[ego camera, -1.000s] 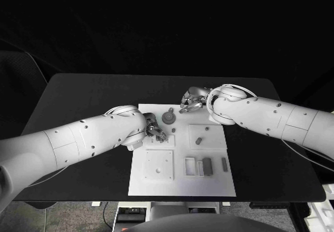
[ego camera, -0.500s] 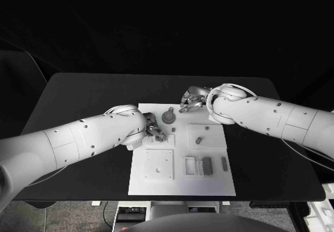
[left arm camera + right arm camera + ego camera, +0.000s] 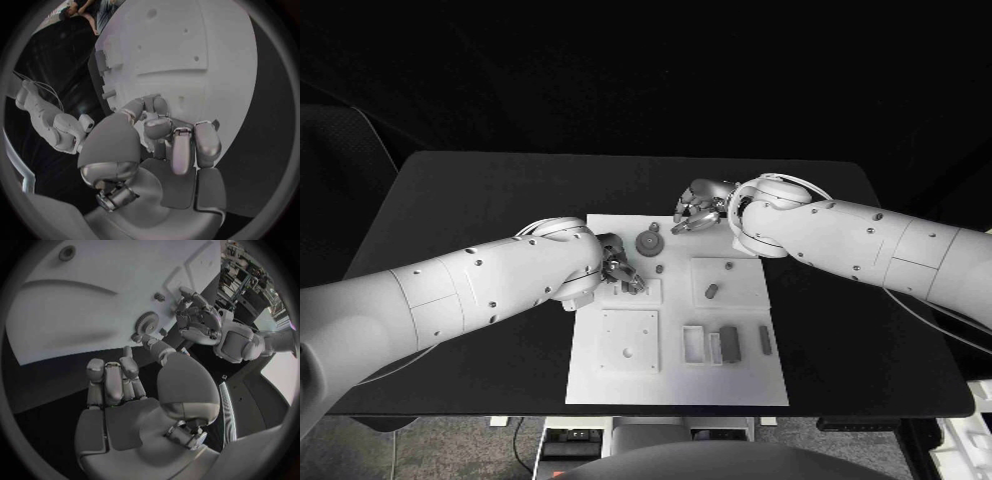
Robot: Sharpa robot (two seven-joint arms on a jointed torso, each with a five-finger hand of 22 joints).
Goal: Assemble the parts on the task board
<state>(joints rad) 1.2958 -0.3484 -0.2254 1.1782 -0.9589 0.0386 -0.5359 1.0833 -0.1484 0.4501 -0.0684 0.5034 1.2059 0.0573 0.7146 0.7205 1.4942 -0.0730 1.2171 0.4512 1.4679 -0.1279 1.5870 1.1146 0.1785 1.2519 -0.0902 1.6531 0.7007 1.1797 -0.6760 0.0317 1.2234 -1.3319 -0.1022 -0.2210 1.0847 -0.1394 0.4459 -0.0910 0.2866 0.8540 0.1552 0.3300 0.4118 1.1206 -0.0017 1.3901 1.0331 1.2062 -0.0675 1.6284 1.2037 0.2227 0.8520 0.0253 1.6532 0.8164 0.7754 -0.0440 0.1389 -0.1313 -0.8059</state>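
Nothing has moved since the earlier pictures; both hands stay where they were. No writing can be read on anything. In the head view the left hand [image 3: 620, 268] sits just left of the middle, over the white task board [image 3: 733, 385], fingers curled in; I cannot tell if it holds something. The right hand [image 3: 694, 213] hangs at the board's top edge, fingers bent and together, beside the round gear part [image 3: 649, 241]. Small grey parts [image 3: 728, 344] lie lower right on the board.
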